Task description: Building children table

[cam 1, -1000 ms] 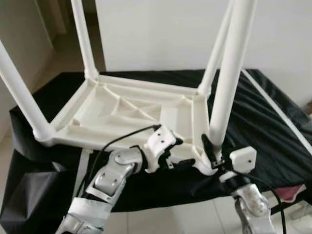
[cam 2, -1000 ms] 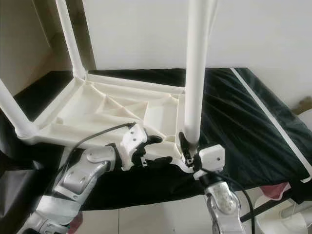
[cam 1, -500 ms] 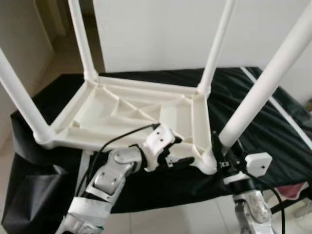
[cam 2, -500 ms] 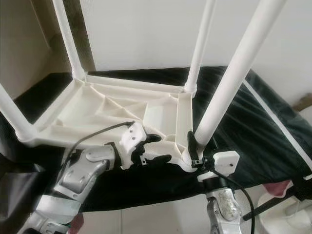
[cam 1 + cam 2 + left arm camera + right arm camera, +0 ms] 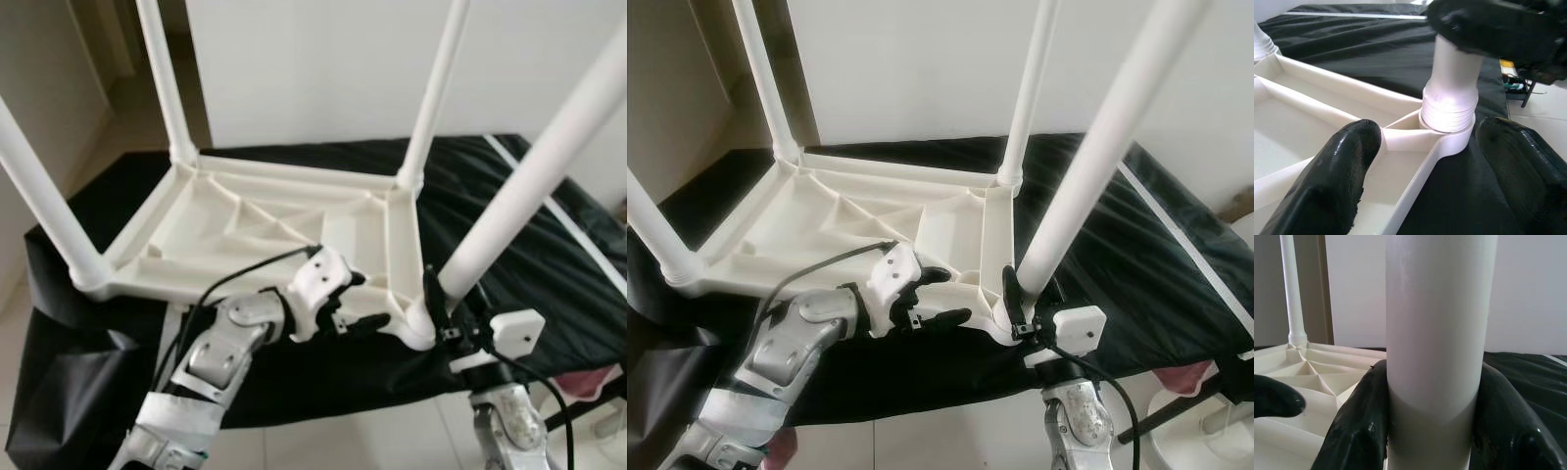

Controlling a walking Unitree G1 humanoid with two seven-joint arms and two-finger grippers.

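I see a black cloth-covered work surface (image 5: pixel 549 264) spread wide in front of me, against a white wall (image 5: pixel 323 69). On the cloth lies the white moulded-plastic children's table top (image 5: pixel 265 230), turned upside down with its ribbed underside facing up. Three white plastic tube legs already stand in its corners: the far-left leg (image 5: pixel 167 78), the far-right leg (image 5: pixel 436 88) and the near-left leg (image 5: pixel 39 191).

The fourth white tube leg (image 5: pixel 1097 147) sits at the near-right corner socket (image 5: pixel 1449 134), leaning away to my right rather than upright; in the left wrist view its threaded end rests in the round socket collar.

My right gripper (image 5: pixel 1027 305) is clamped on that leaning leg just above the socket, and the right wrist view shows both black fingers (image 5: pixel 1364 426) pressed against the tube on either side.

My left gripper (image 5: pixel 348 305) is at the near edge of the table top, just beside the same corner. Its fingers (image 5: pixel 1337 171) are spread apart, one over the ribbed frame and the other outside the rim, gripping nothing that I can make out.
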